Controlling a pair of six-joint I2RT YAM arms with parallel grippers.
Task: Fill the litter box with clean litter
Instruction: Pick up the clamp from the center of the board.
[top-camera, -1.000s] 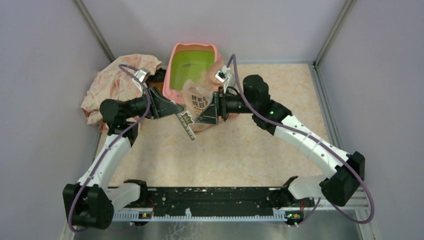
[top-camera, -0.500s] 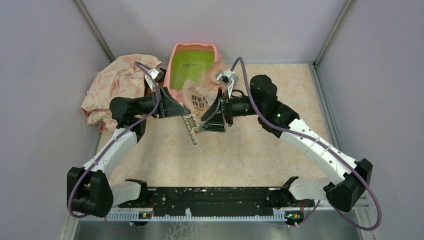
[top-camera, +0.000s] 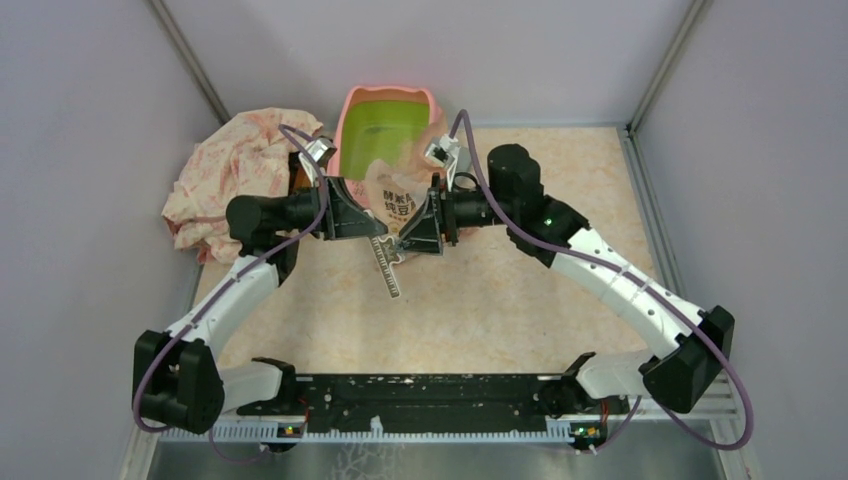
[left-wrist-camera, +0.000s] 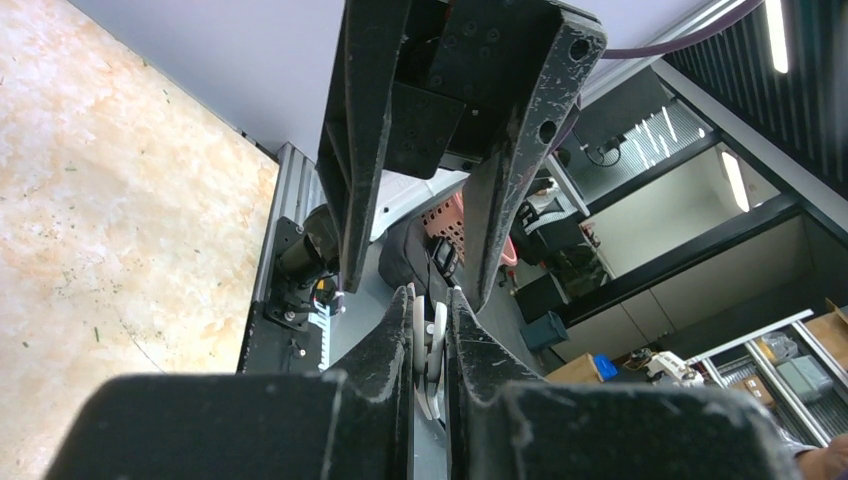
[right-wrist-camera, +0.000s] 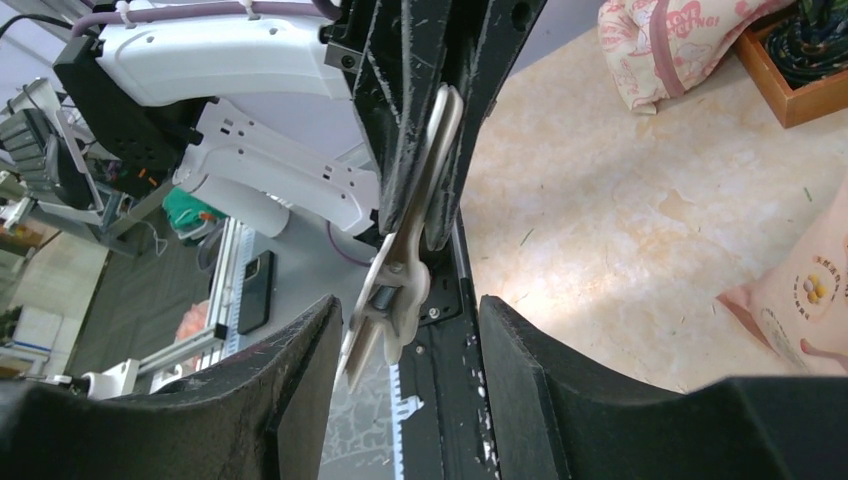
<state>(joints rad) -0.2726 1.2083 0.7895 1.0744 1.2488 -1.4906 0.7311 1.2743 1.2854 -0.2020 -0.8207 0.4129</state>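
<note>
Bag (top-camera: 395, 195) lies before the litter box (top-camera: 385, 125), cloth (top-camera: 235, 170) to their left

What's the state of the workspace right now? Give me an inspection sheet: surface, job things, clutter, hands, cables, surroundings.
Surface: beige marbled table, small dark specks on it.
Job things: litter box at the far edge, green inside showing; peach bag at its near end, between the hands.
Clutter: floral cloth far left; wooden box beside it.
Hands: left hand shut on the plastic scoop; right hand open, its fingers either side of the scoop.
Cables: purple cable looped along each arm.
Surroundings: plain grey walls on three sides.
</note>
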